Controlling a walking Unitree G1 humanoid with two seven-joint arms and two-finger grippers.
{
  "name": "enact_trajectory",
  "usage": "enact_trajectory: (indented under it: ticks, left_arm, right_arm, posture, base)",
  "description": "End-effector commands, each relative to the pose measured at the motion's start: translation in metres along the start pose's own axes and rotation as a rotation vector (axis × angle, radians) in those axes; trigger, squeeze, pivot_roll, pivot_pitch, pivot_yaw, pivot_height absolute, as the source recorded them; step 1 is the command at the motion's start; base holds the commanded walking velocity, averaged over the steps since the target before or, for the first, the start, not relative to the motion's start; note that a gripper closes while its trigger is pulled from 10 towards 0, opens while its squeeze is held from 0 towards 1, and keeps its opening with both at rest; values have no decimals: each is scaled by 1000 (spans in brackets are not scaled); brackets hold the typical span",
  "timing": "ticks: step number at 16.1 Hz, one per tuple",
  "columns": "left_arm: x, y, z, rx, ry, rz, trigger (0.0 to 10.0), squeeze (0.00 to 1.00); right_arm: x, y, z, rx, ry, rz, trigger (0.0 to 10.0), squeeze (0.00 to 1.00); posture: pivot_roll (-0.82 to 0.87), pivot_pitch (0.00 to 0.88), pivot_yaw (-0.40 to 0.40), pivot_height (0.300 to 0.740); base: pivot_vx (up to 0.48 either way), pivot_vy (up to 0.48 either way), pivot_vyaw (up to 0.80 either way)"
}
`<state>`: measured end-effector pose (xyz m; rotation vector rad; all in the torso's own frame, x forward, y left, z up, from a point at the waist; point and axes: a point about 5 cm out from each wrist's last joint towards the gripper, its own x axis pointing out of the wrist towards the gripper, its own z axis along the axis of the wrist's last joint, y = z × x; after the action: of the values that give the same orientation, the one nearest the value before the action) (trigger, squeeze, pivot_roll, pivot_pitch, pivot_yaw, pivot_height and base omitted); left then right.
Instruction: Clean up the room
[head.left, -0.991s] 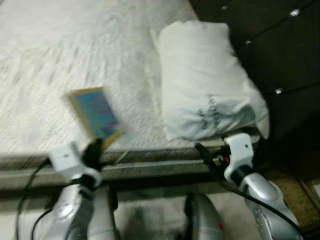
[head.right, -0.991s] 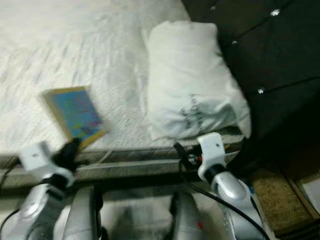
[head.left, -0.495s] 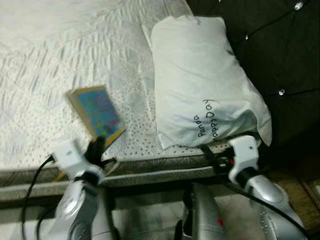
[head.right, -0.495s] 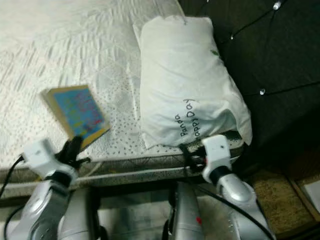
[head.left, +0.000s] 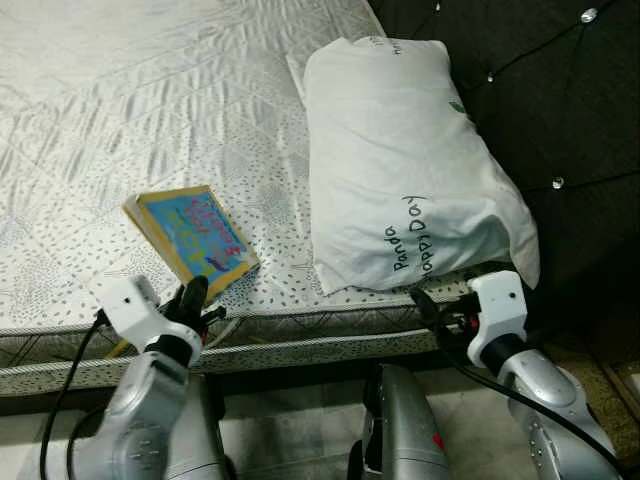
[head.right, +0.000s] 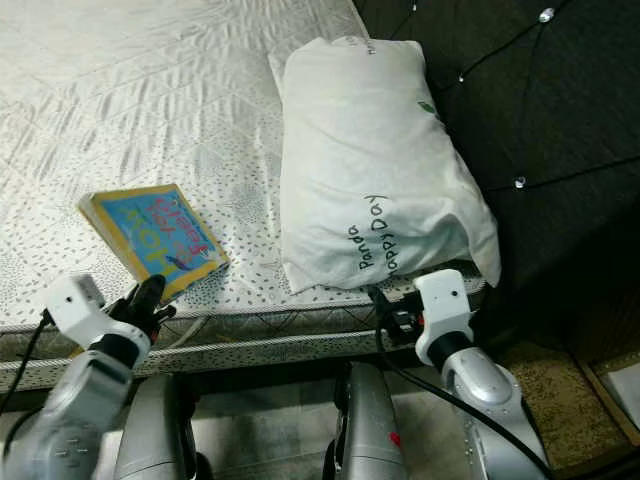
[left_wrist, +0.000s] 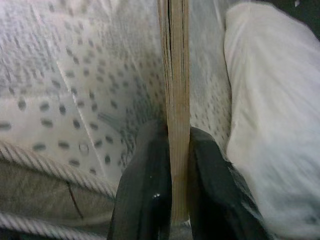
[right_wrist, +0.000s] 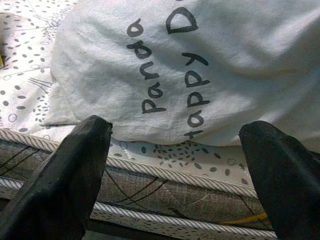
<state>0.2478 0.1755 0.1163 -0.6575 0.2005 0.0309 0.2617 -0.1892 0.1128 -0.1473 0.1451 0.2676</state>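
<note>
Two grippers at mattress (head.left: 120, 110) edge: left gripper (left_wrist: 172, 200) pinching book (head.left: 193, 235) tilted up near the edge, beside white pillow (head.left: 410, 170); right gripper (right_wrist: 175, 175) spread wide before pillow. Dark tufted headboard (head.left: 560, 90) behind.

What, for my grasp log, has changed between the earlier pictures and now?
Little visibly moved; mostly the camera steadied. The left gripper stays at the near corner of the book, jaws clamped on its edge; whether that hold is new cannot be told. The right gripper stays open before the pillow. The held book has turned slightly; the pillow lies unchanged on the mattress.
</note>
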Motion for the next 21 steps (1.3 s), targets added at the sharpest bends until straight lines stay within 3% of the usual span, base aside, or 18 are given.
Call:
enact_trajectory:
  ticks: [1,4,6,12,17,21]
  left_arm:
    - [-3,-1,-11,-24,113,-42,10000,0]
    - [-6,1,-9,-19,261,-124,10000,0]
    - [-12,-14,-9,-33,328,-222,10000,0]
    - [-21,-28,-2,-72,388,-301,10000,0]
    - [-21,9,-3,-47,446,-163,10000,0]
    - [-8,38,12,4,418,-59,10000,0]
  right_arm:
    - [-4,-7,-3,-7,12,-31,10000,0]
    - [-3,-8,-2,-11,9,-38,10000,0]
    - [-2,-10,-2,-15,9,-39,10000,0]
    - [1,-12,0,-28,4,-43,10000,0]
    - [2,-11,-1,-29,4,-44,10000,0]
    - [2,-13,-1,-32,5,-47,10000,0]
  posture:
    - [-58,205,-78,541]
    - [-59,207,-80,541]
    - [-55,200,-85,541]
    - [-55,192,-89,541]
    - [-54,192,-93,541]
    - [-56,194,-98,541]
  base:
    - [0,0,0]
    - [0,0,0]
    - [0,0,0]
    - [0,0,0]
    - [0,0,0]
    - [0,0,0]
